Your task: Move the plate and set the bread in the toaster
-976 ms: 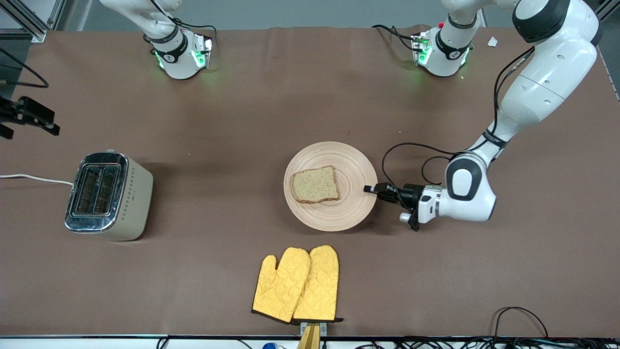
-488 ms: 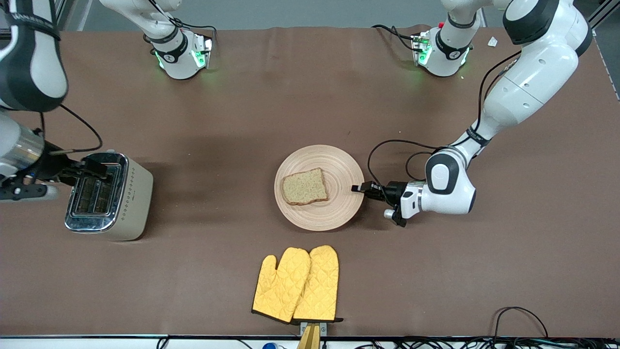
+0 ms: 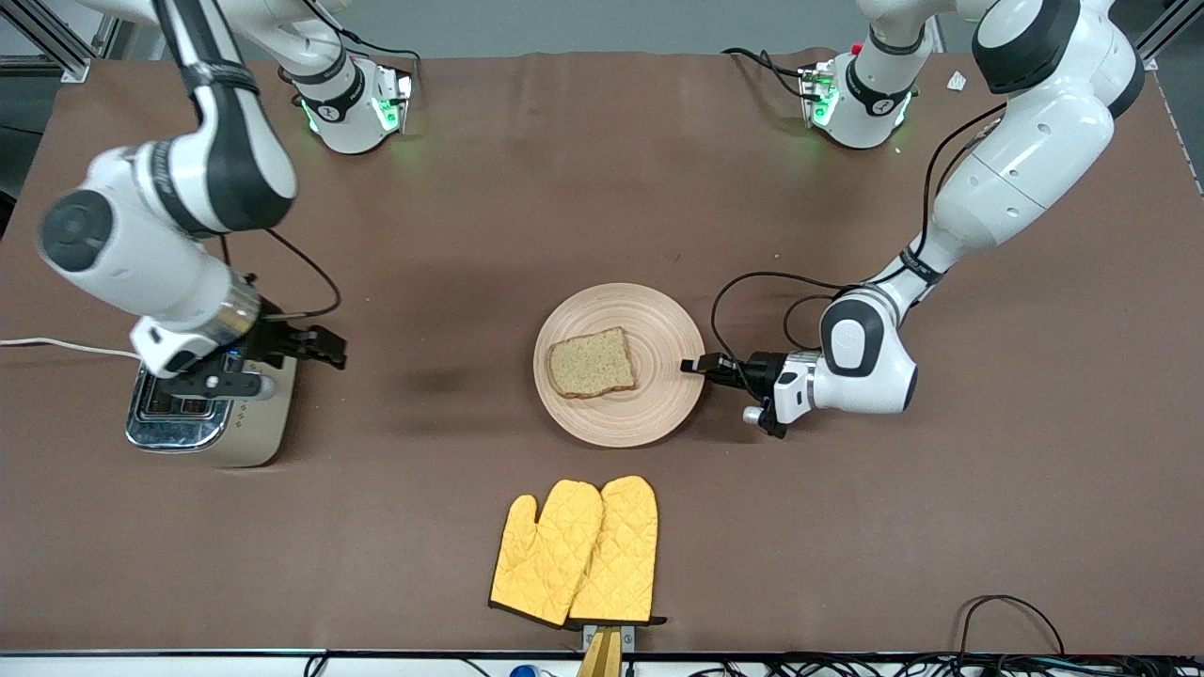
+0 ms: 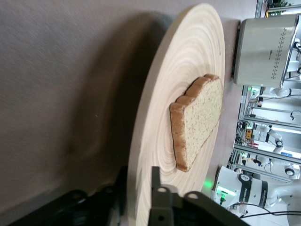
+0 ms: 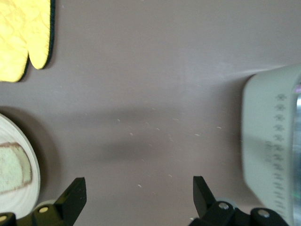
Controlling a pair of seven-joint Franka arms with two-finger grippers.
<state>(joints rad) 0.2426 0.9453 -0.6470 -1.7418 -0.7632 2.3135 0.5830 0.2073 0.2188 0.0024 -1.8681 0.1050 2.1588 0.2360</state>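
1. A round, pale wooden plate (image 3: 619, 365) with ring grooves lies flat near the middle of the brown desk (image 3: 602, 235); it sits a little toward the desk edge nearest the front camera.
2. One slice of brown speckled bread (image 3: 591, 362) lies flat on the plate, on the part of it toward the right arm's end of the desk; its darker crust shows clearly in the left wrist view (image 4: 195, 120).
3. The left tool (image 3: 701, 366) is low at the plate's rim, on the side toward the left arm's end of the desk; in the left wrist view its dark fingers (image 4: 160, 200) are opening around the rim to let it go, one above the wood and one beneath.
4. A cream toaster (image 3: 212, 409) with a chrome top stands near the desk edge at the right arm's end, well apart from the plate; a white cord (image 3: 66, 346) runs from it toward that edge.
5. The right tool (image 3: 320, 348) hangs in the air over the desk just beside the toaster, on the side facing the plate; the right wrist view shows its fingers (image 5: 75, 195) spread wide with nothing between them.
6. A pair of yellow quilted oven mitts (image 3: 576, 552) lies flat near the desk edge closest to the front camera, nearer that camera than the plate and apart from it.
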